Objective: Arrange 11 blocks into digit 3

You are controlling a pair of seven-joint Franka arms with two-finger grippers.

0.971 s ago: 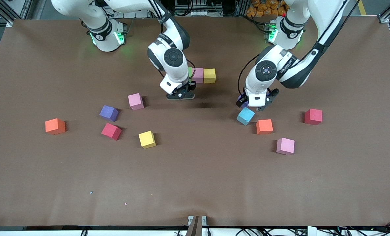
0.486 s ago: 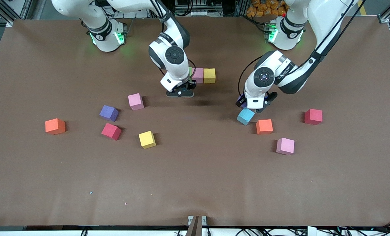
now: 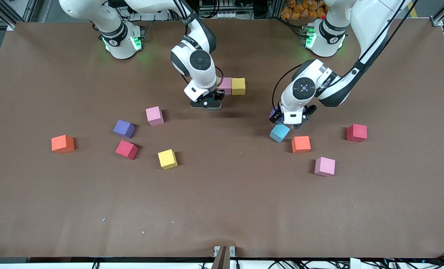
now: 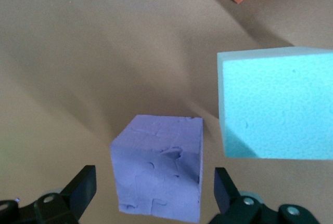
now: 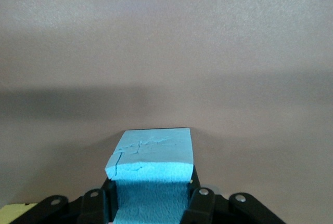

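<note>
My right gripper (image 3: pixel 206 105) is shut on a light blue block (image 5: pixel 152 161) and holds it low over the table, beside a row of touching blocks: green (image 3: pixel 216 80), mostly hidden by the arm, pink (image 3: pixel 225 85) and yellow (image 3: pixel 238 86). My left gripper (image 3: pixel 287 120) is open, its fingers on either side of a purple block (image 4: pixel 161 167) on the table, with gaps on both sides. That purple block peeks out in the front view (image 3: pixel 273 114). A second light blue block (image 3: pixel 279 132) lies right beside it, nearer the front camera.
Loose blocks toward the left arm's end: orange (image 3: pixel 301 144), red (image 3: pixel 356 132), pink (image 3: pixel 325 166). Toward the right arm's end: pink (image 3: pixel 154 115), purple (image 3: pixel 124 129), red (image 3: pixel 126 149), yellow (image 3: pixel 167 159), orange (image 3: pixel 62 144).
My right gripper has carried the light blue block a little closer to the row. My left gripper has come down lower, settling round the purple block.
</note>
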